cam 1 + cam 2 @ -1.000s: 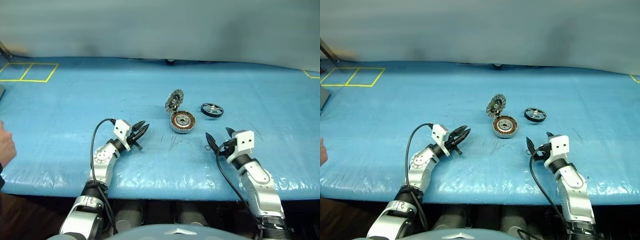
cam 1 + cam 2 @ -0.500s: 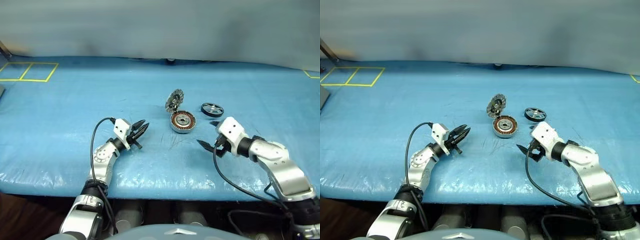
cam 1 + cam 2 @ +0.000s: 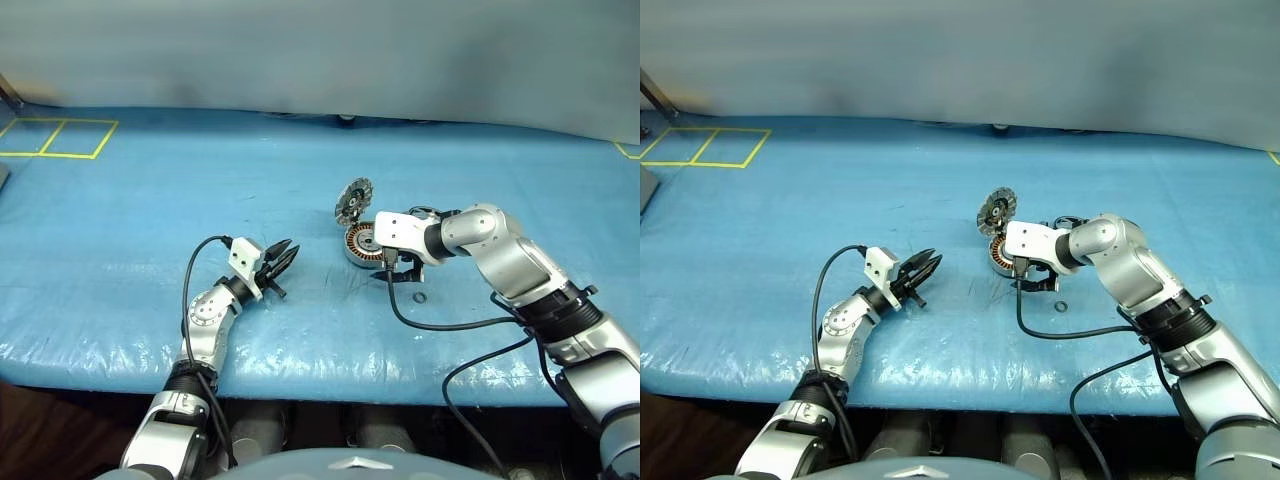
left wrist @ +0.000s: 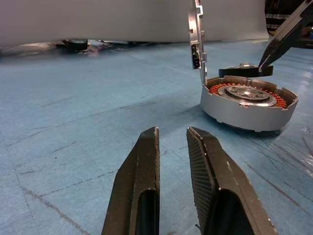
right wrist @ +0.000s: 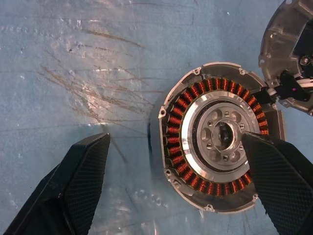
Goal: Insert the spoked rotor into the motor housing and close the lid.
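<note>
The motor housing [image 3: 362,245] is a silver cup with copper windings, lying mid-table on the blue cover. Its ribbed lid [image 3: 351,201] stands upright, hinged at the far edge. In the left wrist view the black spoked rotor [image 4: 243,71] lies flat just behind the housing. My right gripper [image 5: 174,139] points down over the housing [image 5: 215,161], open wide, one finger off its outer side and the other over its rim; nothing is held. My left gripper [image 3: 280,258] rests level to the left of the housing, its fingers [image 4: 142,186] a narrow gap apart and empty.
A small metal ring [image 3: 419,297] lies on the cover just in front of my right gripper. Yellow taped squares [image 3: 55,140] mark the far left corner. The right arm's black cable [image 3: 440,322] loops over the cover near the table's front edge [image 3: 330,375].
My right arm has swung up, forward and left from the front edge to over the housing, rolling to point down. The left arm is still. A hand at the left edge is gone.
</note>
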`<state>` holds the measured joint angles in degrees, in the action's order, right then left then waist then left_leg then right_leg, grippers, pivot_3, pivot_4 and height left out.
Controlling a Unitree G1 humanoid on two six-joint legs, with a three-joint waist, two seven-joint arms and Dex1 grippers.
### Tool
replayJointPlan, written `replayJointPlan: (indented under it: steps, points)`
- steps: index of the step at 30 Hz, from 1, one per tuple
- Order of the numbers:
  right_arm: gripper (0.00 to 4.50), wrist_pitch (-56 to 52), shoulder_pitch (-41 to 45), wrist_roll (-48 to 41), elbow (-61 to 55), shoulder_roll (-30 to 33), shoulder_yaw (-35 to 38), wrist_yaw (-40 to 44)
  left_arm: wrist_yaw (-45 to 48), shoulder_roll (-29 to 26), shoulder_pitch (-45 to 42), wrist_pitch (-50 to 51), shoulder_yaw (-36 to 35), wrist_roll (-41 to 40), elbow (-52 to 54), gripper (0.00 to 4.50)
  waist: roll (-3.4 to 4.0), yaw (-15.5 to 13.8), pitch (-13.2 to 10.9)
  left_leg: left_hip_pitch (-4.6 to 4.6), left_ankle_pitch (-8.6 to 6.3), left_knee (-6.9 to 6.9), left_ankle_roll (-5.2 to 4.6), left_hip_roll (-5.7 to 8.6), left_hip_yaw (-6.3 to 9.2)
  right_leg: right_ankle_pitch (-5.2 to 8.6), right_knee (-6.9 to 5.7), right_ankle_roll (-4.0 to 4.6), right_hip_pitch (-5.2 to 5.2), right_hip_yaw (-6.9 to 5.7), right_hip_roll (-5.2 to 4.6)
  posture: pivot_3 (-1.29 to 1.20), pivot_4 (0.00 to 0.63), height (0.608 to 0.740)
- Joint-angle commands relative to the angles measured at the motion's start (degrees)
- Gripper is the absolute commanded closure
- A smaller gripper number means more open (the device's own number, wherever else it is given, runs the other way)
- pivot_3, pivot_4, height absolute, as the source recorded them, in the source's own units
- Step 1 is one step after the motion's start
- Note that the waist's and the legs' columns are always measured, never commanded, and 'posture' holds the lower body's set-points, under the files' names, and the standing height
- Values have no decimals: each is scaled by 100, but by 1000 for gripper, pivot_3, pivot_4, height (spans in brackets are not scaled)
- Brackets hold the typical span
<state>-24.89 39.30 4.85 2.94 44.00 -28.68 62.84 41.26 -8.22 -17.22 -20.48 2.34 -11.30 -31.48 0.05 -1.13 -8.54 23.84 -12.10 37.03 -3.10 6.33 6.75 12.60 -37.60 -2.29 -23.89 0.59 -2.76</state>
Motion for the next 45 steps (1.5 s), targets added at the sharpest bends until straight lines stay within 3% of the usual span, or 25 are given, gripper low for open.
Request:
replayJointPlan:
  steps: [1,23,26,32,39,45]
  points:
    - [27,307,279,283,324,-53,-75,236,-18,-27,31,-61,-22,-3,239,3586,0,0,0,0,-1,0,2,0,0,0,0,0,0,0,0,0,150,740]
    - [27,787,297,921,1248,-451,-156,508,-37,-20,65,-44,7,18,257,3586,1,17,1,-7,-9,0,5,0,0,0,-12,1,-4,6,3,0,150,740]
    - [620,854,187,913,1295,-425,-122,509,-48,-42,85,-51,-10,15,284,3586,1,-4,1,-14,-17,2,15,1,1,0,-11,1,3,5,2,0,150,740]
    - [2577,805,-31,898,1012,-419,-21,515,-55,-76,90,-54,-21,13,279,3586,-1,-44,2,-17,-18,5,13,3,2,-1,-10,0,3,3,1,0,150,740]
    - [2688,547,-661,877,244,-411,136,435,-80,-86,85,-57,-18,17,295,3586,-5,-53,8,-26,-24,4,23,1,4,0,-10,0,7,2,2,0,150,740]
    - [2688,-217,-1348,446,-886,-657,749,122,-94,-111,154,-41,-14,10,325,3586,-8,-51,10,-22,-27,2,25,0,6,0,-9,1,9,3,4,0,150,740]
